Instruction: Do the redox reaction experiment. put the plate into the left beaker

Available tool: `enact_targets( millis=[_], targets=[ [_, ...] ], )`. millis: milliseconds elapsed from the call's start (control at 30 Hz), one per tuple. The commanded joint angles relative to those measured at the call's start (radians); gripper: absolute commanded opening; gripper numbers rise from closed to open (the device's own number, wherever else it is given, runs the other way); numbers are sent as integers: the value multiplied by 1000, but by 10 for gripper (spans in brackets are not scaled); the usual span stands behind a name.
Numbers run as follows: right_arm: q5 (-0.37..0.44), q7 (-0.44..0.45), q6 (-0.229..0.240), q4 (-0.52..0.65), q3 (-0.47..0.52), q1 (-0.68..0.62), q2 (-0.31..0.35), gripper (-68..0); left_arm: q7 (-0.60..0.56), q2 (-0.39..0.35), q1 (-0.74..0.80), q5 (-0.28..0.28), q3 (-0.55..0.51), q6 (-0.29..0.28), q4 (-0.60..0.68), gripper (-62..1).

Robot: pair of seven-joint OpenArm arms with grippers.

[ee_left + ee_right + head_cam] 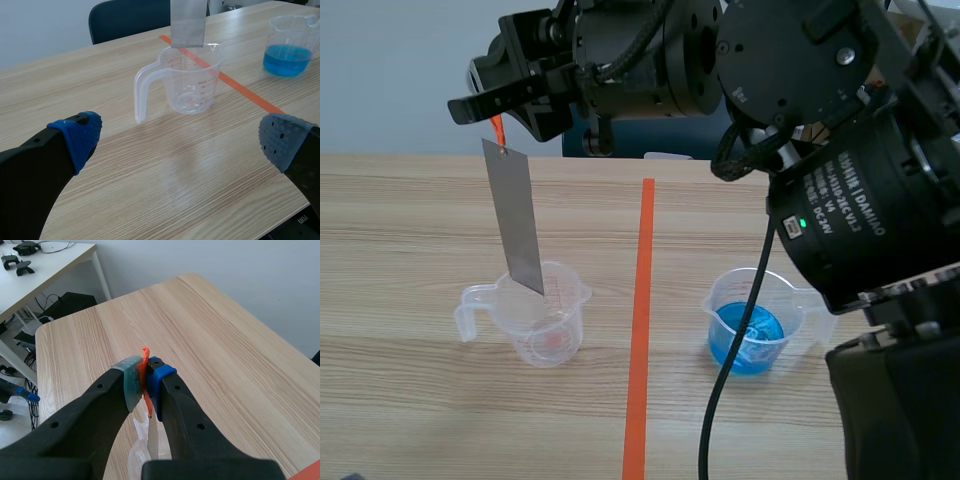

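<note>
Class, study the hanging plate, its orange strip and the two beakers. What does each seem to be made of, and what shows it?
The plate is probably metal: a thin, flat, rigid sheet with a dull grey sheen. The orange strip is thin and bends, so perhaps plastic or tape; this is unclear. The left beaker and right beaker look like glossy clear plastic, with moulded handles and spouts.

The right arm (740,70) spans the frame's top toward the upper left; the right jaws clamp an orange tab (144,364). The left jaws stand wide apart.
</note>
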Motion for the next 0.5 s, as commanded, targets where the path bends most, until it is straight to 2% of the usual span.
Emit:
enact_targets(
  millis=[0, 467],
  targets=[
    [11, 22, 4, 1, -1, 17, 0, -673, -14, 4, 13, -6, -6, 1, 5, 14],
    [11, 33, 3, 1, -1, 17, 0, -673, -14, 5, 13, -6, -6, 1, 5, 14]
  ],
)
